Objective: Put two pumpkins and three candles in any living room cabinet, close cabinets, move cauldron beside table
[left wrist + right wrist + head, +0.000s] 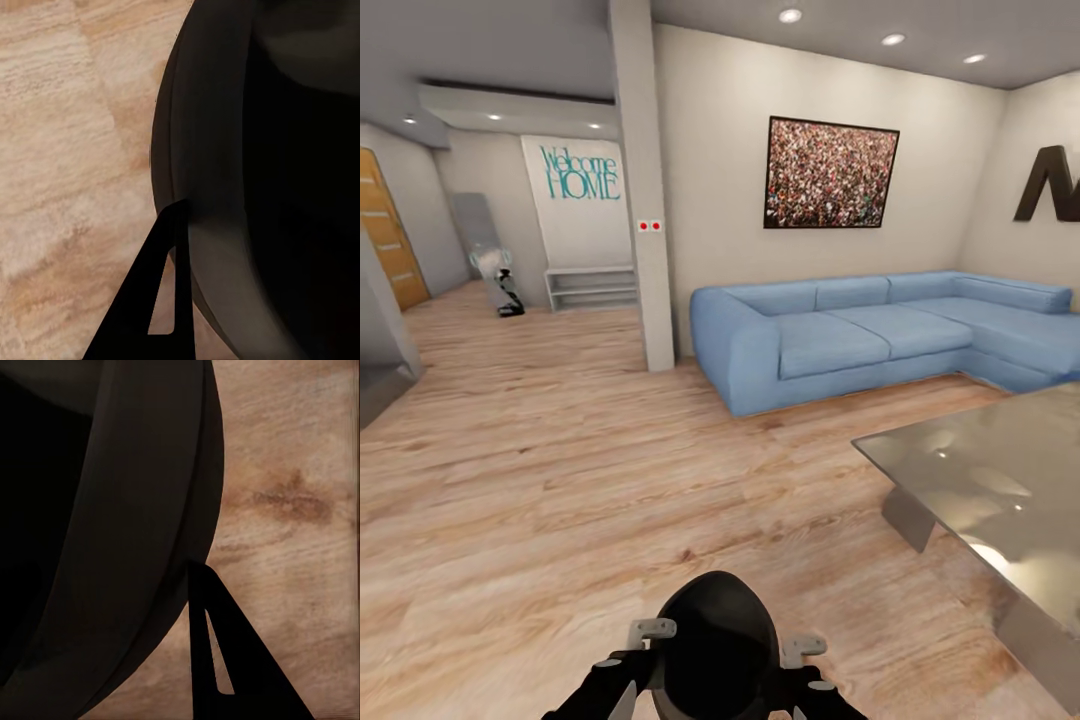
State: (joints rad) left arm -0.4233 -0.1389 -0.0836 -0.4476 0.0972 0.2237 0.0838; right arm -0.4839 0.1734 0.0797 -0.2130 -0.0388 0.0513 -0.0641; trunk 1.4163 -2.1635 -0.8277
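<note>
I hold a black round cauldron point(715, 640) low in front of me, above the wood floor. My left gripper point(652, 632) is shut on its left rim and my right gripper point(805, 650) on its right rim. In the left wrist view one dark finger point(161, 292) lies against the cauldron's outer wall point(225, 150). The right wrist view has a finger point(217, 652) against the wall point(135, 510) in the same way. A glossy grey table point(980, 470) stands ahead to the right, apart from the cauldron. The pumpkins, candles and cabinet are out of view.
A blue corner sofa point(860, 330) runs along the far wall behind the table. A white pillar point(645, 200) stands left of it, with a low white shelf point(592, 287) and a floor fan point(505, 285) beyond. Wood floor point(560, 470) spreads ahead and to the left.
</note>
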